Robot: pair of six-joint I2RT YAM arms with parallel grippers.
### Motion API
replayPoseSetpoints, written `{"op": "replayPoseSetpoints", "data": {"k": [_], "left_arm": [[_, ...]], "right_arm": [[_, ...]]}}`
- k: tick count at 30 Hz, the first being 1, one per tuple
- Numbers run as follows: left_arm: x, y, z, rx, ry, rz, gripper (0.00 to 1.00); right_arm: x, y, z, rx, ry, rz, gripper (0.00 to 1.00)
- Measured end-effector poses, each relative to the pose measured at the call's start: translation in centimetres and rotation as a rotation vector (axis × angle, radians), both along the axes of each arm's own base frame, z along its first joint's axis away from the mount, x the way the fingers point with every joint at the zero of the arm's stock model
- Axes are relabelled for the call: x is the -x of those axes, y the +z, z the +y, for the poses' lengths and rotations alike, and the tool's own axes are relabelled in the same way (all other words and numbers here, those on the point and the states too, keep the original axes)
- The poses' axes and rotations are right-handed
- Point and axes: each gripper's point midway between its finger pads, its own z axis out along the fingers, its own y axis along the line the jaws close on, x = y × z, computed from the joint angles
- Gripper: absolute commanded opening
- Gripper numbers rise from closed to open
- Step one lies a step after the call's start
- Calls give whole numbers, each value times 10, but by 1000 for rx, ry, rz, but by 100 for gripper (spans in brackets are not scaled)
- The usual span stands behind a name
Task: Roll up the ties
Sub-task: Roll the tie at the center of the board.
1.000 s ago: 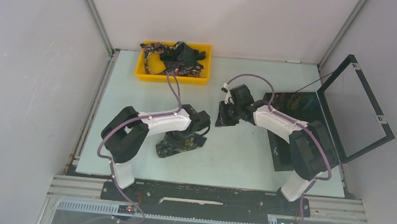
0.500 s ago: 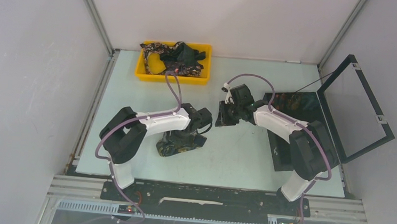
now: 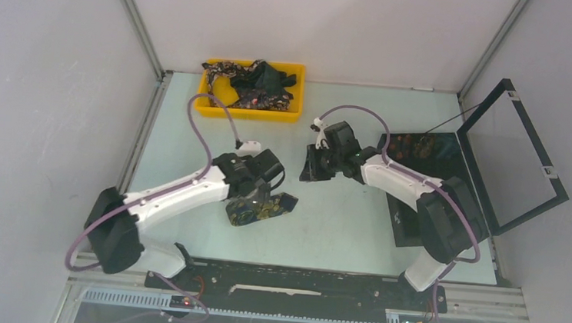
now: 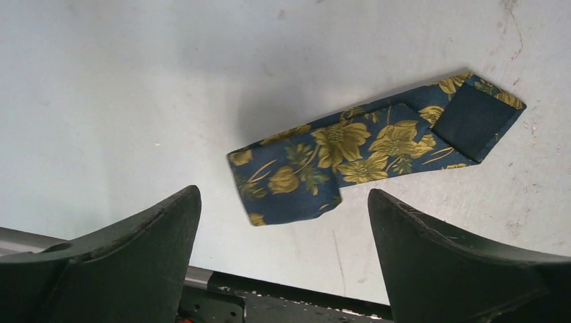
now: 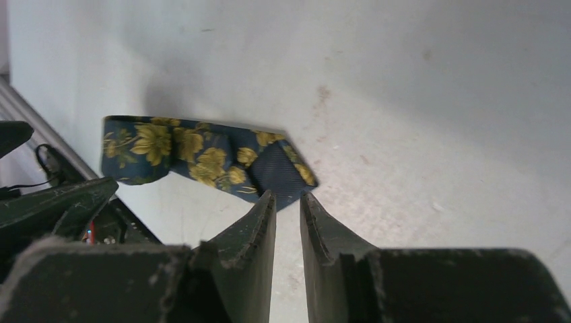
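A folded tie (image 4: 363, 151) lies on the desk (image 3: 355, 221) below the left claw (image 4: 283, 195), jaws wide apart. The right claw (image 5: 288, 198) is nearly together, empty. Only the top view shows more ties (image 3: 254, 82) in the tray (image 3: 210, 110).

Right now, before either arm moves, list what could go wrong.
1. The folded tie lies free below the open left gripper, so its layers could spring apart.
2. The nearly closed right gripper points toward the tie's pointed end. A low pass might drag it.
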Motion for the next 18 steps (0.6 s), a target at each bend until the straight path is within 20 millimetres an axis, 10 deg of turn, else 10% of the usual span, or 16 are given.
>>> {"op": "replayPoseSetpoints", "data": {"k": [18], "left_arm": [[33, 13, 73, 207, 107, -340, 99]], "right_arm": [[57, 61, 102, -306, 260, -2, 24]]}}
